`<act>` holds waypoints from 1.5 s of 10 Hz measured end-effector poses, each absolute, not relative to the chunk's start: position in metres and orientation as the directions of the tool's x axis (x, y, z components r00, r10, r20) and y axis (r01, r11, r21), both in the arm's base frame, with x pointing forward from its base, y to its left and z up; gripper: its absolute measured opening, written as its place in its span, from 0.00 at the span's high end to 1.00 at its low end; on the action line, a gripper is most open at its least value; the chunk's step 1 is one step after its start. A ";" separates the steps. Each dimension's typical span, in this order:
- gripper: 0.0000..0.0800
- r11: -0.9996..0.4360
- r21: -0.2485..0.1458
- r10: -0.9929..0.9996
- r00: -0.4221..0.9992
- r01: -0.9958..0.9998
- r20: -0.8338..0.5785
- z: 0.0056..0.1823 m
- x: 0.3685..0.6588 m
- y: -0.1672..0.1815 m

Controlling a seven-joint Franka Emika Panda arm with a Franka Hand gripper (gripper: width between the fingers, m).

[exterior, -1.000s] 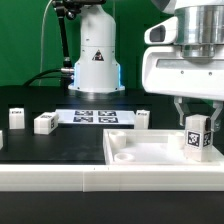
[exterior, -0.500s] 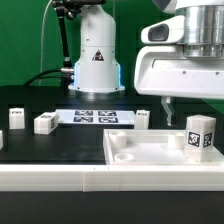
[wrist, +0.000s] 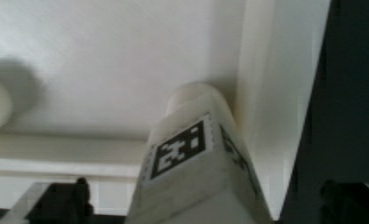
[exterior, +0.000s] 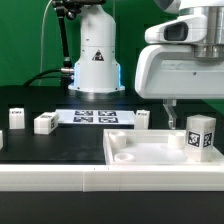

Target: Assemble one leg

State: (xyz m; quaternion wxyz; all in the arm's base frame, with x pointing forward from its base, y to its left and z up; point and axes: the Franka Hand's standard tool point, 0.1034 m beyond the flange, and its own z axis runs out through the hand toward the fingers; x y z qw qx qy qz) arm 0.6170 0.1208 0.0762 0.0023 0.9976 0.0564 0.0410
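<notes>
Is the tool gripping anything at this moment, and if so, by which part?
Nothing is held. The tool is open above the small white plastic post with a square marker tag, which stands free in the flat white rimmed tray.

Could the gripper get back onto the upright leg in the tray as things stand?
Probably yes. The gripper hangs open just above the leg, which stands upright in the tray with nothing over it. Only the raised rim and a round post are nearby, below grasp height.
</notes>
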 end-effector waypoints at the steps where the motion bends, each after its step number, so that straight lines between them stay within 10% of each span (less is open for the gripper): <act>1: 0.19 -0.979 0.024 0.204 0.976 0.203 0.081 0.076 0.617 0.122; 5: 0.19 -0.942 0.045 0.336 0.939 0.333 0.078 0.077 0.617 0.120; 8: 0.64 -0.942 0.046 0.334 0.939 0.331 0.077 0.077 0.617 0.120; 10: 0.64 -0.953 0.042 0.301 0.950 0.299 0.079 0.077 0.617 0.119; 15: 0.64 -0.936 -0.043 -0.351 0.934 -0.348 0.072 0.076 0.617 0.121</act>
